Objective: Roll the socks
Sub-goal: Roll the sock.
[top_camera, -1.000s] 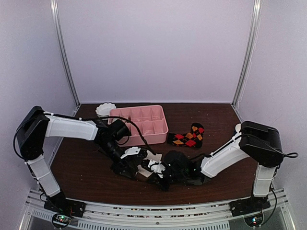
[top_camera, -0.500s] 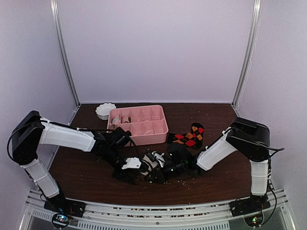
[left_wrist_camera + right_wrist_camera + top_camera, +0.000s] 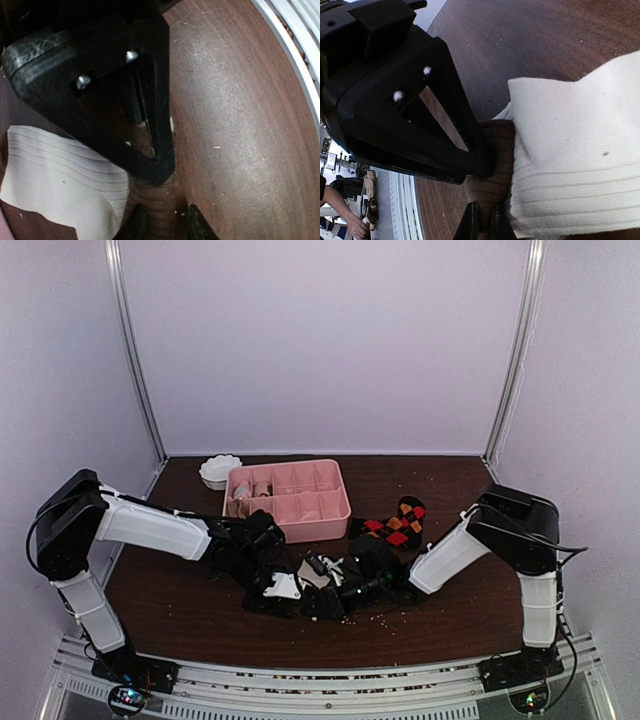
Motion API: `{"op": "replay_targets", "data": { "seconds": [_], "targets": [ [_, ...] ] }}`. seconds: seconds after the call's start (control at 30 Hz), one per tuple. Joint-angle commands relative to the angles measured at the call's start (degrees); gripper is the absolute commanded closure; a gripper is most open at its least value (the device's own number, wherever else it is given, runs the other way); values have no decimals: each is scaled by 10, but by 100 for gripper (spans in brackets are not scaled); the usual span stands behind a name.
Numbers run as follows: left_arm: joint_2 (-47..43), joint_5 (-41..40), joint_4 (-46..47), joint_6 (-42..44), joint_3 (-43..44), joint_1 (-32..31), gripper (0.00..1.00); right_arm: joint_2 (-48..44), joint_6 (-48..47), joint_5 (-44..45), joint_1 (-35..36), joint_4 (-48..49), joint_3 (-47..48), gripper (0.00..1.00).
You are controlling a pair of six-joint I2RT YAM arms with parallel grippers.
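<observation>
The left end effector (image 3: 165,226) is closing to pinch the sock's (image 3: 65,170) brown patch between its tips, joining the right end effector's (image 3: 484,222) pinch, likely readying the roll.

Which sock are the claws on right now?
The cream-white sock with brown patches, its brown part between the left claw's still-open tips and pinched in the right claw. The black argyle sock lies apart, untouched, beside the pink tray.
</observation>
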Motion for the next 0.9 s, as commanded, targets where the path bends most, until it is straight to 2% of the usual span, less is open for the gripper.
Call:
{"op": "replay_targets", "data": {
  "seconds": [0.0,0.27,0.37,0.5,0.57,0.7,0.87],
  "targets": [
    [32,-46,6,12,13,-4,76,61,2,42,-8,-142,-44,100],
    [65,-71,-16,13,40,-4,75,48,-3,36,-8,-128,-61,97],
    [76,-73,-40,13,58,-4,79,36,-2,41,-11,-107,-79,94],
    [91,-53,-87,10,92,-4,100,-6,-22,87,-13,-97,-115,77],
    [105,-24,-130,3,120,-1,100,-42,-39,128,-12,-92,-143,70],
    [143,54,-206,-20,174,16,100,-120,-69,210,-12,-84,-194,66],
    [182,130,-291,-33,230,36,100,-214,-93,329,-10,-72,-254,48]
  ]
}}
